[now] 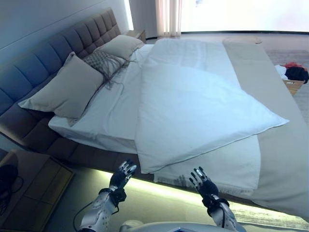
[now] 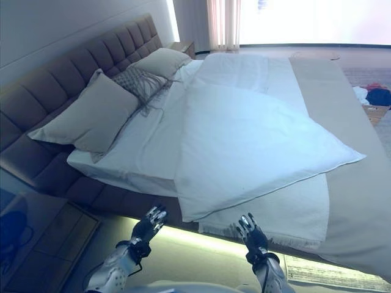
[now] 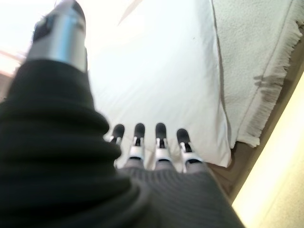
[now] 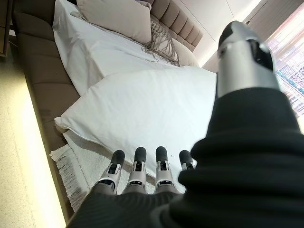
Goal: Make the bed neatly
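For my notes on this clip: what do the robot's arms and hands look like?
Both arms are silver-grey. The left hand and right hand each have silver fingers with dark tips and a thick silver thumb. A dark ribbed cover wraps the back of each hand and wrist.

No readable text
No letters, numbers, labels or signs can be made out on any surface in these views

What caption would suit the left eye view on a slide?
Both open hands, left hand and right hand, hover beside the bed's white duvet, which lies askew.
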### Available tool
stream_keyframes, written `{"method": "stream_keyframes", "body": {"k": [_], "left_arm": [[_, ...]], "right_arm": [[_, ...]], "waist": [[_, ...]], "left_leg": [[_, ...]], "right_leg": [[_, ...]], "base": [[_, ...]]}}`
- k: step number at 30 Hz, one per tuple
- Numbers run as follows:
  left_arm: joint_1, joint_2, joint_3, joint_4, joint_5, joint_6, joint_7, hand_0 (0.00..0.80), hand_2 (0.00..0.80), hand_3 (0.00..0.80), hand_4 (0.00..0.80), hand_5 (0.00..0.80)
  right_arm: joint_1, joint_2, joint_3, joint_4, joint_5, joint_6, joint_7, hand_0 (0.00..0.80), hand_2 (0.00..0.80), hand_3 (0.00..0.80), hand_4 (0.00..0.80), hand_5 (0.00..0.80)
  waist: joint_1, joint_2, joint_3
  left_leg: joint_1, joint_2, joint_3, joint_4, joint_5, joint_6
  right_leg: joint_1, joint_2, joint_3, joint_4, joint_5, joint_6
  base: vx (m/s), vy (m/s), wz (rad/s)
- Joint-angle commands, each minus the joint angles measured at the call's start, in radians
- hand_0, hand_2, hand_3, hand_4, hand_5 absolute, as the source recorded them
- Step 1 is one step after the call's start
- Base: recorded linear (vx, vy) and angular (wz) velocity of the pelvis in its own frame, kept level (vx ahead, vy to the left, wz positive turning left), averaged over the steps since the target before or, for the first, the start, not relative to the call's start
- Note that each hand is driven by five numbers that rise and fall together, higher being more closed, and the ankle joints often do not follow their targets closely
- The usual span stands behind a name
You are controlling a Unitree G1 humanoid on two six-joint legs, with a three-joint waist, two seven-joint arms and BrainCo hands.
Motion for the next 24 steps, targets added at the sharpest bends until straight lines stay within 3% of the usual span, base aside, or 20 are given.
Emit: {"method": "stream_keyframes", "body": {"k": [1,12,18,24], "left_arm": [[-0.041,0.031,0.033,-0.081,-0.011,-0.075,-0.028,0.000,0.000,0.000,0.000,0.000],[-0.032,0.026,0.062,-0.076,-0.027,-0.083,-0.029,0.000,0.000,0.000,0.000,0.000],[-0.021,0.020,0.078,-0.086,-0.022,-0.084,-0.052,0.000,0.000,0.000,0.000,0.000],[-0.044,0.024,0.047,-0.083,-0.036,-0.097,-0.026,0.000,0.000,0.000,0.000,0.000]], "right_arm": [[-0.040,0.049,-0.022,-0.051,0.012,-0.048,0.007,0.000,0.000,0.000,0.000,0.000],[-0.036,0.057,-0.022,-0.042,0.011,-0.046,0.013,0.000,0.000,0.000,0.000,0.000],[-0.044,0.053,-0.014,-0.039,-0.010,-0.029,0.014,0.000,0.000,0.000,0.000,0.000],[-0.048,0.040,-0.014,-0.032,0.018,-0.036,0.025,0.000,0.000,0.000,0.000,0.000]], "waist": [[0.007,-0.080,0.039],[0.014,-0.086,0.032],[0.027,-0.108,0.048],[0.010,-0.100,0.070]], "left_leg": [[0.014,-0.029,-0.006,-0.015,-0.027,0.004],[0.008,-0.042,-0.017,0.008,-0.044,0.011],[-0.054,-0.067,-0.021,0.182,-0.124,0.022],[-0.066,-0.066,-0.007,0.153,-0.098,0.038]], "right_leg": [[0.109,0.000,-0.077,-0.371,0.338,0.068],[0.110,-0.008,-0.072,-0.376,0.340,0.069],[0.078,-0.033,-0.042,-0.358,0.349,0.063],[0.061,-0.046,-0.028,-0.336,0.352,0.069]], "base": [[0.000,0.000,0.00],[0.004,-0.001,0.00],[0.035,-0.007,-0.07],[0.038,0.095,-0.11]]}}
